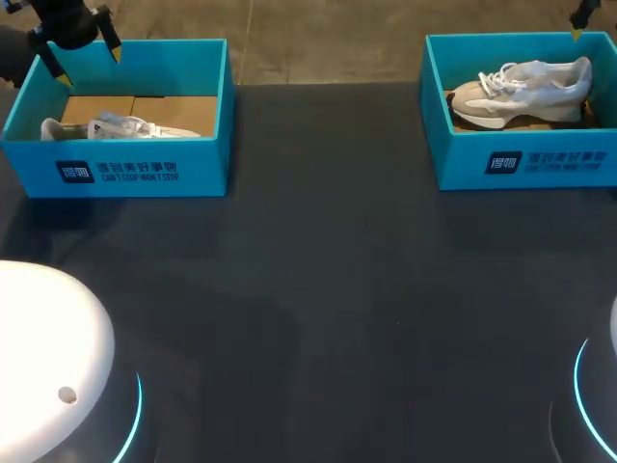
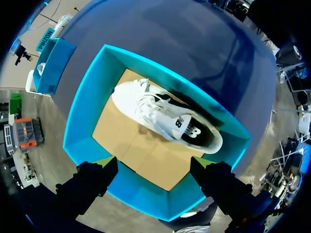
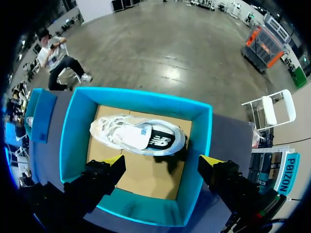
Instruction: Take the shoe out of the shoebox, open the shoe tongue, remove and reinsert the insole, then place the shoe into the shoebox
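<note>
Two teal shoeboxes stand at the table's far corners. The left shoebox point(image 1: 145, 174) holds a white shoe point(image 1: 120, 127) lying low on its cardboard floor. In the left wrist view that shoe point(image 2: 163, 121) lies slantwise in the box point(image 2: 82, 111), ahead of my open left gripper point(image 2: 153, 170), which hangs above the box's back rim point(image 1: 87, 60). The right shoebox point(image 1: 525, 164) holds a white and beige shoe point(image 1: 525, 89). My right gripper point(image 3: 163, 162) is open above that box point(image 3: 73, 126), its shoe point(image 3: 138, 136) lying ahead of the fingers. Only a bit of this gripper point(image 1: 582, 19) shows in the head view.
The dark tabletop point(image 1: 328, 280) stretches between and in front of the boxes. My arms' white round parts show at the near left point(image 1: 43, 367) and near right point(image 1: 613, 338) corners. Each wrist view also catches the other box far off point(image 2: 51, 65) point(image 3: 41, 114).
</note>
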Action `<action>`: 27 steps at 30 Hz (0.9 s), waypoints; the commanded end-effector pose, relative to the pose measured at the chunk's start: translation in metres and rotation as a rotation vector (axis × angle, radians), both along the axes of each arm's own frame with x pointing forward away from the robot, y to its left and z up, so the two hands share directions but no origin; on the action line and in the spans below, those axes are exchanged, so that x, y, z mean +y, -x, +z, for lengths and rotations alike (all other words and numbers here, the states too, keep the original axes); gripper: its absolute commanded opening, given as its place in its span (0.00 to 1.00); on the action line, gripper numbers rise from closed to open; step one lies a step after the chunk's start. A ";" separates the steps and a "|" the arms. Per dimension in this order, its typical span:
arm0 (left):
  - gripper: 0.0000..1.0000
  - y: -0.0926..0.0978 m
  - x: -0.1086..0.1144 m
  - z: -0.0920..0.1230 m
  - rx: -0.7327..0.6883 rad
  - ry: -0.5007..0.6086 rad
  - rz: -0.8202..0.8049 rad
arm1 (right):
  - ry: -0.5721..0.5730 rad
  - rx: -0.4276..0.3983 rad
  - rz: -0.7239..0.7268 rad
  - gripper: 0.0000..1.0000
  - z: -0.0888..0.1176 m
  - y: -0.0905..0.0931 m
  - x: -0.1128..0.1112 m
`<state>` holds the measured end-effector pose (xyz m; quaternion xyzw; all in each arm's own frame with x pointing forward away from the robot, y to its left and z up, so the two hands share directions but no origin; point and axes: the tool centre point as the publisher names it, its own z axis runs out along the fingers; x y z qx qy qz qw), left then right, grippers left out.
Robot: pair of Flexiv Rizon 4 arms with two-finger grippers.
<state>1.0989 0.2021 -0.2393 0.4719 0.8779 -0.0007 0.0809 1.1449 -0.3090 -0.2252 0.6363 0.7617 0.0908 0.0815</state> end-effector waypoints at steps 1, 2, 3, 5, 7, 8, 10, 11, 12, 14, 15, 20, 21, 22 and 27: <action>1.00 0.003 0.000 0.003 0.010 0.003 -0.020 | 0.001 0.008 0.001 1.00 0.000 -0.003 0.000; 1.00 0.004 0.000 0.006 0.014 -0.010 -0.033 | 0.001 0.008 0.001 1.00 0.000 -0.003 0.000; 1.00 0.006 0.000 0.008 0.023 -0.014 -0.061 | 0.001 0.008 0.001 1.00 0.000 -0.003 0.000; 1.00 0.009 -0.001 0.014 0.024 -0.019 -0.084 | 0.001 0.008 0.001 1.00 0.000 -0.003 0.000; 1.00 0.010 -0.003 0.020 0.021 -0.013 -0.101 | 0.001 0.008 0.001 1.00 0.000 -0.003 0.000; 1.00 0.011 -0.004 0.022 0.013 -0.019 -0.109 | 0.001 0.008 0.001 1.00 0.000 -0.003 0.000; 1.00 0.015 -0.006 0.026 0.011 -0.020 -0.115 | 0.001 0.008 0.001 1.00 0.000 -0.003 0.000; 1.00 0.018 -0.008 0.027 0.012 -0.013 -0.121 | 0.001 0.008 0.001 1.00 0.000 -0.003 0.000; 1.00 0.020 -0.010 0.028 0.018 -0.005 -0.128 | 0.005 0.015 -0.004 1.00 -0.002 -0.003 0.000; 1.00 0.026 -0.016 0.031 0.021 0.002 -0.140 | 0.020 0.039 -0.021 1.00 -0.008 -0.002 0.000; 1.00 0.029 -0.018 0.032 0.027 0.007 -0.145 | 0.014 0.045 -0.028 1.00 -0.011 -0.002 0.000; 1.00 0.037 -0.026 0.037 0.021 0.024 -0.140 | 0.063 0.082 -0.055 1.00 -0.027 0.000 -0.001; 1.00 0.038 -0.027 0.039 0.018 0.026 -0.138 | 0.071 0.082 -0.062 1.00 -0.029 0.001 -0.001; 1.00 0.038 -0.028 0.041 0.016 0.030 -0.135 | 0.087 0.087 -0.067 1.00 -0.032 0.000 -0.002; 1.00 0.043 -0.032 0.046 0.017 0.043 -0.129 | 0.107 0.076 -0.127 1.00 -0.045 -0.001 -0.008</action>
